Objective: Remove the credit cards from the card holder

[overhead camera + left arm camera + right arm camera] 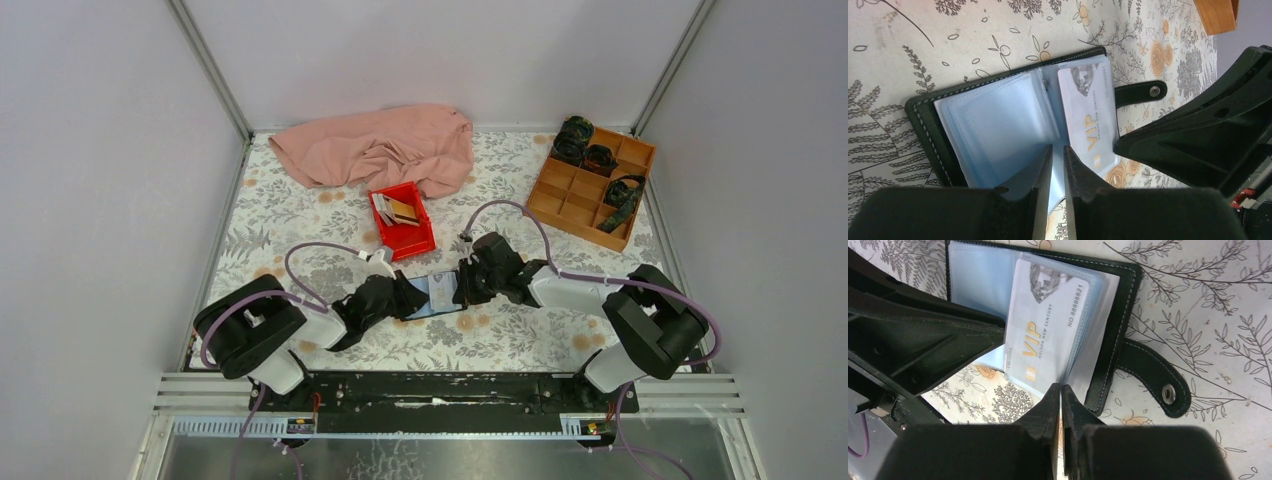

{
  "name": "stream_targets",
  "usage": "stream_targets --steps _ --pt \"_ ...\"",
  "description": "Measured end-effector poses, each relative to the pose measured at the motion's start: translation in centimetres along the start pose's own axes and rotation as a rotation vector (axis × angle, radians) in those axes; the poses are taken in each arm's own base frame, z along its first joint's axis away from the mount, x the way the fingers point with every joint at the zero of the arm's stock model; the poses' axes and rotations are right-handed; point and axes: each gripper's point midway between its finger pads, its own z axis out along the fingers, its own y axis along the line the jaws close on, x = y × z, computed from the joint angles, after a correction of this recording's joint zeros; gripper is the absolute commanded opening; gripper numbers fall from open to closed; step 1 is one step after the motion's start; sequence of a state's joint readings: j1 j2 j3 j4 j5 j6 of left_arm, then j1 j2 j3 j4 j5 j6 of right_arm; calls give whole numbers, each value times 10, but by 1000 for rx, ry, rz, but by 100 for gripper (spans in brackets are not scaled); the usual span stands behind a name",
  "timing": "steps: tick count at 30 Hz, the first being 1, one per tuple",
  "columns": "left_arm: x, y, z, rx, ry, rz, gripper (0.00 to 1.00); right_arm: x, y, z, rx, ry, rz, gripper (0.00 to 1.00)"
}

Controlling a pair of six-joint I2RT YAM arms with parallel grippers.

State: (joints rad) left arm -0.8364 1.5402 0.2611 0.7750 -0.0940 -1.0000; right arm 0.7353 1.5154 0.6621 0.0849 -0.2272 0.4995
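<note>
The card holder (437,296) lies open on the floral table between my two grippers, black outside with blue plastic sleeves inside (988,120). A white VIP credit card (1048,315) lies inside one of the right-hand sleeves (1088,120). My right gripper (1061,387) is shut at the card's lower corner. My left gripper (1057,150) is nearly shut over the holder's near edge, with a blue sleeve leaf in the narrow gap (405,298). The strap with its snap (1153,380) lies flat.
A red tray (412,240) behind the holder holds several cards (395,208). A pink cloth (380,150) lies at the back. A wooden compartment box (590,185) with dark items stands at the back right.
</note>
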Motion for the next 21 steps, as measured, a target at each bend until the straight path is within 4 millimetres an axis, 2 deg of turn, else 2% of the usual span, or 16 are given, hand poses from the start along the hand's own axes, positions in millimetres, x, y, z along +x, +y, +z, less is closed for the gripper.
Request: stream_targets --steps 13,18,21 --pt "0 2 -2 0 -5 0 22 -5 14 -9 0 -6 -39 2" --pt "4 3 -10 32 0 -3 25 -4 16 -8 -1 -5 -43 0" --pt "6 2 -15 49 13 -4 31 -2 13 -5 10 1 -42 0"
